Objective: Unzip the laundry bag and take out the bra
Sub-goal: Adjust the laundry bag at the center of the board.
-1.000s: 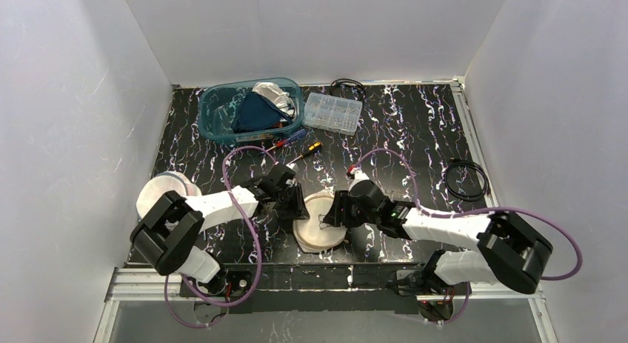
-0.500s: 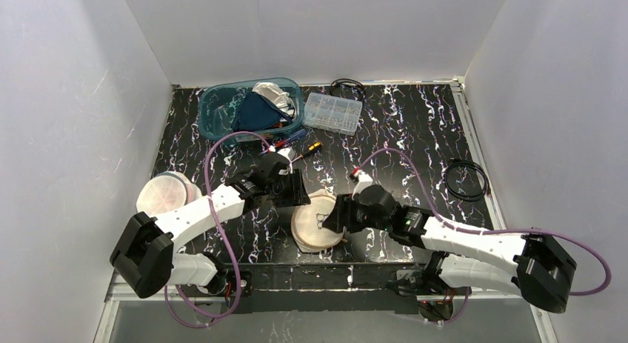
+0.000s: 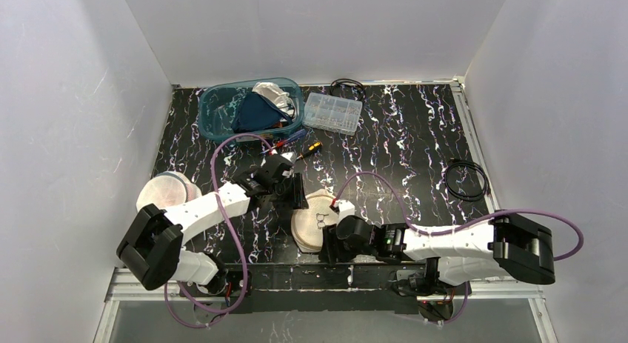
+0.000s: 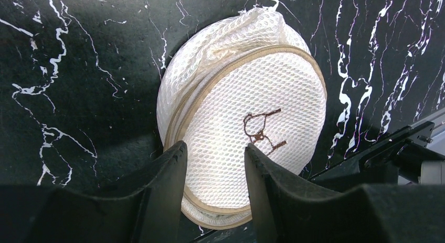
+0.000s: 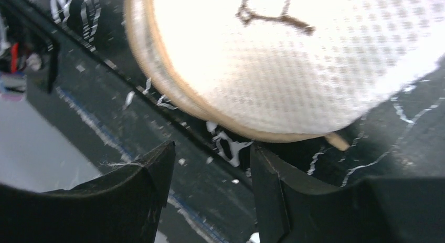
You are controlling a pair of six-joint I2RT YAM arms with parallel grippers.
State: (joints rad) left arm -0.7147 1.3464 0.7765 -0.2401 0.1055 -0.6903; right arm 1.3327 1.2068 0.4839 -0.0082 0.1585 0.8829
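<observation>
While the round white laundry bag (image 3: 315,223) lies at the near edge of the bench (image 3: 415,135), the left fingers (image 4: 162,190) hang partly open over its far side, holding nothing. The right fingers (image 5: 141,196) sit partly open beside its near right rim, empty too.

No words, numbers or brand names could be read anywhere. The one sign was a small brown stitched outline (image 4: 261,128), resembling a bra, on the white mesh face of the round laundry bag (image 4: 225,96).
</observation>
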